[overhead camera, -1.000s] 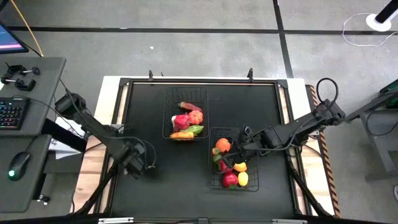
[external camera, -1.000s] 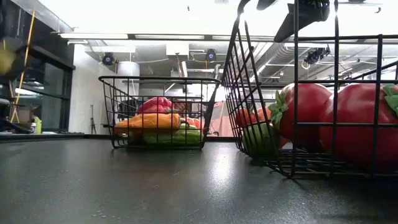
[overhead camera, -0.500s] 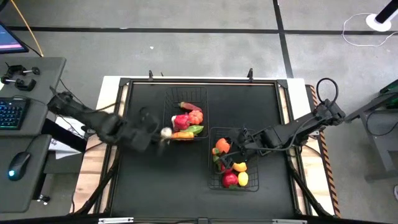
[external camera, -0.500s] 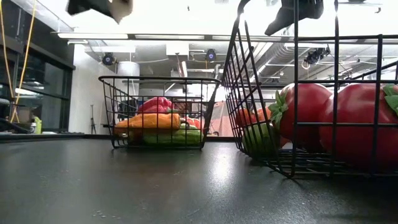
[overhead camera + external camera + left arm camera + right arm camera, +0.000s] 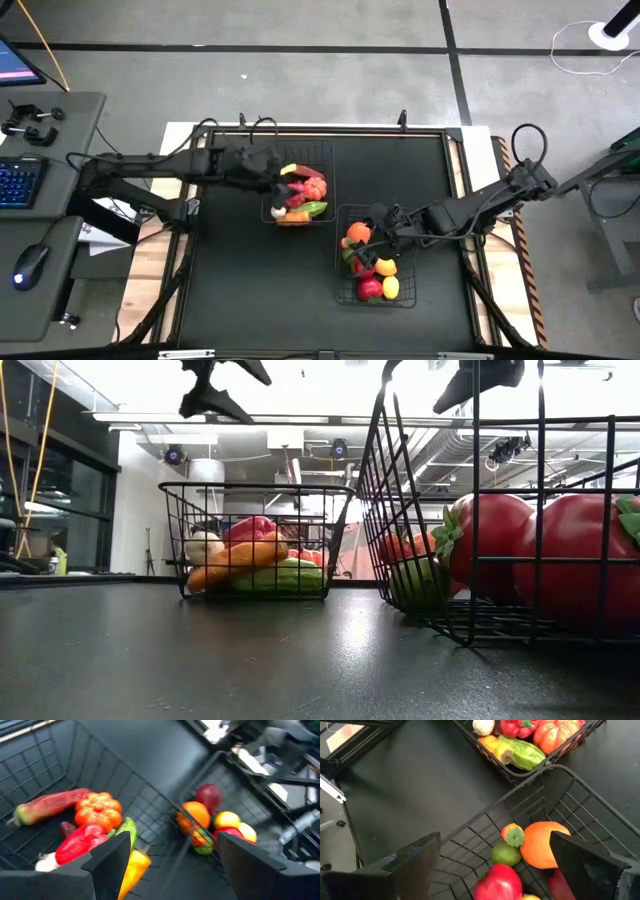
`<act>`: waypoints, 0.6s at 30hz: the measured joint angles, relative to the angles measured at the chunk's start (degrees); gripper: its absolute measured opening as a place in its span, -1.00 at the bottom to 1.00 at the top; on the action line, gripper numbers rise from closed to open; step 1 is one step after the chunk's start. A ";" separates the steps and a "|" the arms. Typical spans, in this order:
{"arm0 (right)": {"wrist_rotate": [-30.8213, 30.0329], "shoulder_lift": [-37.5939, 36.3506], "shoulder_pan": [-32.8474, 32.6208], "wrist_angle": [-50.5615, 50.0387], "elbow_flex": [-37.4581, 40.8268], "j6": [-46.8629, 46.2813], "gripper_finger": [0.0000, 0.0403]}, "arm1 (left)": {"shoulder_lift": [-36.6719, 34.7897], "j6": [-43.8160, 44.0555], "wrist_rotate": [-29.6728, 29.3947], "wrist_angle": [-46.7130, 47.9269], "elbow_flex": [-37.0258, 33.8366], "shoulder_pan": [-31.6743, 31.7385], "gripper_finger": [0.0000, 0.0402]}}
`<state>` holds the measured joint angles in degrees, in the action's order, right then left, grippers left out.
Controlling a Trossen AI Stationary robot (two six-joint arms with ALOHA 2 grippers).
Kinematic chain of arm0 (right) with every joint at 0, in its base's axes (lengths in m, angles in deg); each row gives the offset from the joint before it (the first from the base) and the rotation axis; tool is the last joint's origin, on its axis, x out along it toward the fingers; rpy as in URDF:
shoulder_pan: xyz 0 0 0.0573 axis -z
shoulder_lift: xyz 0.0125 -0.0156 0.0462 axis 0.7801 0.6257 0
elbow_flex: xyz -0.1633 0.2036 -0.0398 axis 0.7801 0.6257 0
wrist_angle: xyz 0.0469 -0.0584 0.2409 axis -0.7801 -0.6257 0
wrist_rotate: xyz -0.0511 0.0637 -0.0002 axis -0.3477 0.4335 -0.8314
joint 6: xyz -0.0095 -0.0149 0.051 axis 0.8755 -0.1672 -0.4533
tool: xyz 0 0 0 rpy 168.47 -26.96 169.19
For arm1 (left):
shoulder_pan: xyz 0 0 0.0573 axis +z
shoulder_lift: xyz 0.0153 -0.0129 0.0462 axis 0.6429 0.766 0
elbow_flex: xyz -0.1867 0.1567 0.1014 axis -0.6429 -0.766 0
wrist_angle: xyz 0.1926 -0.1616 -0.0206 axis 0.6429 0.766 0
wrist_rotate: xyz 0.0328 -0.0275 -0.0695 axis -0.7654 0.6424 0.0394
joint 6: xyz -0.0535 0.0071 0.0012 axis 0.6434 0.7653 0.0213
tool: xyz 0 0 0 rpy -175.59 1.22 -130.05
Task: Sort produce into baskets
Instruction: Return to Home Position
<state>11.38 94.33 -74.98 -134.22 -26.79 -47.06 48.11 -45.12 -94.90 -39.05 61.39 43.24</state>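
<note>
Left gripper [image 5: 275, 180] above the far basket [image 5: 300, 150], jaws wide and empty; garlic [image 5: 203, 546] inside at its left side. Right gripper [image 5: 383, 238] over the near basket [image 5: 403, 290], jaws wide too. Risks snagging the wire rim if withdrawn low, dragging a basket and spilling produce [image 5: 545, 845].

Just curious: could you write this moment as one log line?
left gripper open above top basket | garlic in top basket | right gripper open above bottom basket
</note>
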 joint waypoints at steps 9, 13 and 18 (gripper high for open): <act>8.18 -4.13 -2.70 -14.11 0.00 -3.08 0.82 | -10.62 -2.36 -23.29 -10.62 -9.27 -13.18 0.27; 14.31 -4.16 -3.96 -20.94 0.00 -4.55 0.82 | -16.00 -0.56 -30.47 -20.50 -19.38 -17.79 -0.03; 15.52 -4.16 -6.41 -34.26 0.00 -6.27 0.65 | -22.37 0.63 -39.47 -32.99 -31.18 -21.95 -0.71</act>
<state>26.90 90.17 -81.39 -168.48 -26.79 -53.33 25.74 -44.49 -134.36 -72.04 30.20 21.29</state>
